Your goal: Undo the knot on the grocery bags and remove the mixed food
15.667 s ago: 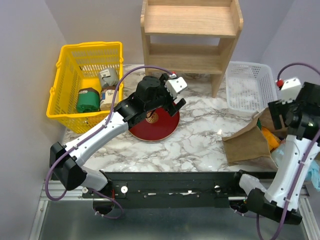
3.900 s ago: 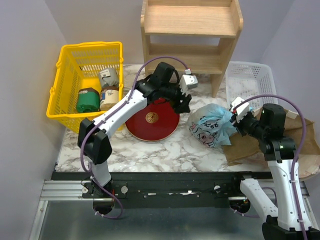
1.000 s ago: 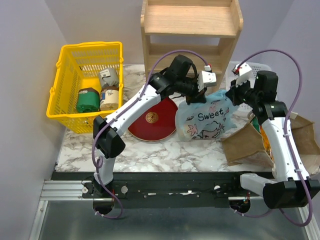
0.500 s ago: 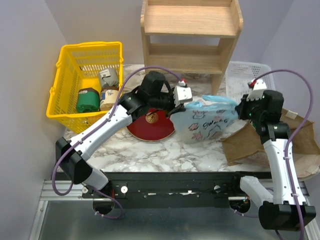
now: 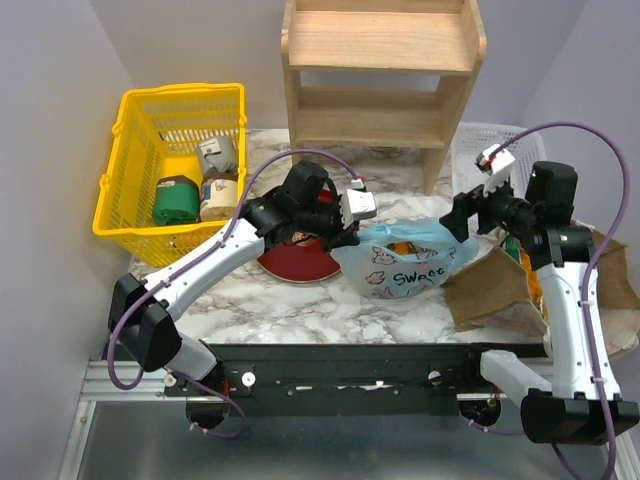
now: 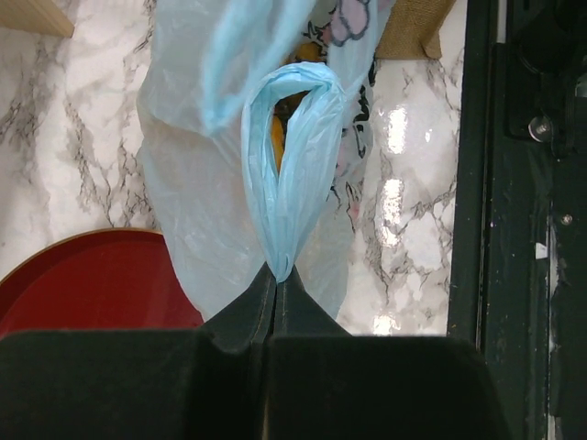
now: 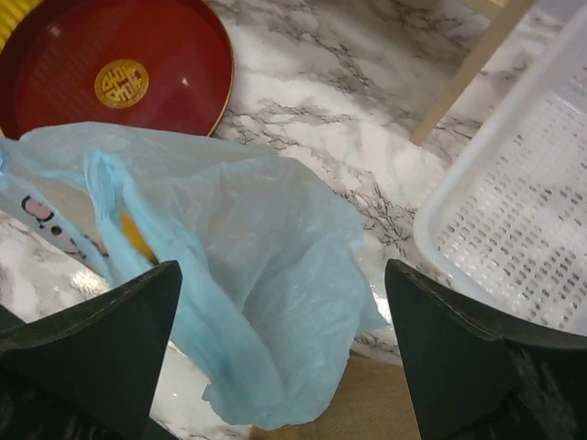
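The light-blue "Sweet" bag [image 5: 405,265] sags on the marble between my two arms, its mouth loose. Something orange [image 5: 401,247] shows inside it. My left gripper [image 5: 349,226] is shut on one twisted handle [image 6: 292,174] of the bag, pinched at the fingertips [image 6: 275,273]. My right gripper [image 5: 462,218] hovers open just right of the bag, and the loose plastic [image 7: 248,247] lies below its spread fingers [image 7: 110,339], untouched. The brown paper bag [image 5: 497,288] lies on its side at the right, with its contents mostly hidden.
A red plate [image 5: 298,258] lies under my left arm. A yellow basket [image 5: 140,120] with jars stands at the back left. At the back stands a wooden shelf [image 5: 380,70], with a white mesh tray [image 5: 500,165] to its right. The black rail [image 6: 523,183] runs along the table's near edge.
My right gripper has opened and let go of the bag's handle. The bag, stretched between both grippers before, has dropped and sagged onto the table. My left gripper still holds its handle.
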You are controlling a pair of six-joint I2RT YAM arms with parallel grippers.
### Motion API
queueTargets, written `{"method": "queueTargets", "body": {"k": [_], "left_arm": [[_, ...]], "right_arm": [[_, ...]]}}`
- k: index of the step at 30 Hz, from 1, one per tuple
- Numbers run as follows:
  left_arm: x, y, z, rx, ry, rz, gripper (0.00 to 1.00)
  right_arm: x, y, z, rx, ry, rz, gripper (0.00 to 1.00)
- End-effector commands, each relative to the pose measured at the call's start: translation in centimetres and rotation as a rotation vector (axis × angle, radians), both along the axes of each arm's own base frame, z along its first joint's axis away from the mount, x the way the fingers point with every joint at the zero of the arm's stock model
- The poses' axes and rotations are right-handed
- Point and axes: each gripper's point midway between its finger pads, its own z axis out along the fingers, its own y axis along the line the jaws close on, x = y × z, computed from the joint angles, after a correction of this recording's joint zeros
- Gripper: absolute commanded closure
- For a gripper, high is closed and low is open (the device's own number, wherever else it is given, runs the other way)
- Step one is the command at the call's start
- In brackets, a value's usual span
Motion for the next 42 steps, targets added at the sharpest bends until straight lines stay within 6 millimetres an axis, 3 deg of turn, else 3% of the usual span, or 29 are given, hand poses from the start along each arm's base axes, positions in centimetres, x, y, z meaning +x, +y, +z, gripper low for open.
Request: {"method": "queueTargets", "body": {"k": [1, 5, 9, 13, 15, 18, 21, 28, 30, 31, 33, 34, 36, 37, 38, 40, 41, 42], "left_arm": [[-0.3, -0.6, 1.2, -0.041, 0.009, -0.024, 1.00], [-0.2, -0.4, 1.3, -0.030, 0.008, -0.019, 1.00], [0.1, -0.3, 1.4, -0.016, -0.013, -0.020, 1.00], [0.6, -0.4, 1.4, -0.007, -0.025, -0.014, 1.00], [0.7, -0.5, 1.6, -0.008, -0.030, -0.012, 1.00], [0.8, -0.6, 1.7, -0.008, -0.030, -0.012, 1.00], [0.9, -0.6, 1.8, -0.006, -0.038, -0.013, 1.00], [1.3, -0.4, 1.9, 0.005, -0.063, -0.010, 1.00], [1.4, -0.5, 2.2, 0.004, -0.073, -0.012, 1.00], [1.6, -0.7, 2.0, 0.007, -0.073, -0.014, 1.00], [2.1, -1.1, 2.7, -0.002, -0.093, -0.017, 1.00], [2.7, -1.5, 2.4, 0.006, -0.101, -0.019, 1.00], [4.5, -2.2, 4.0, -0.004, -0.157, 0.010, 1.00], [5.5, -2.8, 3.6, 0.010, -0.164, 0.018, 1.00], [7.1, -3.2, 6.2, -0.014, -0.229, 0.055, 1.00], [9.1, -4.2, 7.7, -0.029, -0.275, 0.091, 1.00], [9.9, -4.6, 11.2, -0.081, -0.339, 0.108, 1.00], [10.3, -4.8, 12.7, -0.104, -0.367, 0.116, 1.00]], "right_arm": [[0.4, 1.8, -2.5, -0.076, 0.069, 0.169, 0.00], [1.1, 4.0, -3.6, -0.082, 0.130, 0.281, 0.00], [-0.2, 7.0, -2.1, -0.037, 0.097, 0.451, 0.00], [-1.7, 8.1, 0.5, -0.006, 0.047, 0.531, 0.00], [-2.6, 8.4, 0.6, -0.021, 0.041, 0.565, 0.00], [-3.5, 8.2, -1.1, -0.097, 0.053, 0.605, 0.00], [-3.2, 7.6, -3.2, -0.189, 0.051, 0.581, 0.00], [-1.6, 7.0, -4.7, -0.294, 0.054, 0.572, 0.01], [0.8, 6.2, -3.9, -0.318, 0.010, 0.454, 0.09], [1.6, 5.9, -3.3, -0.325, -0.017, 0.402, 0.24], [4.6, 4.5, -1.4, -0.343, -0.095, 0.234, 0.44], [5.5, 3.9, -0.6, -0.349, -0.116, 0.181, 0.71], [7.4, 2.7, 1.8, -0.360, -0.176, 0.078, 0.93], [7.9, 2.4, 2.7, -0.358, -0.194, 0.046, 0.99], [8.7, 2.0, 4.8, -0.338, -0.240, 0.002, 0.99], [9.4, 0.8, 7.0, -0.324, -0.280, -0.074, 0.99], [9.7, 0.5, 8.4, -0.292, -0.306, -0.117, 0.99], [9.8, 0.0, 10.1, -0.274, -0.339, -0.151, 1.00]]}}
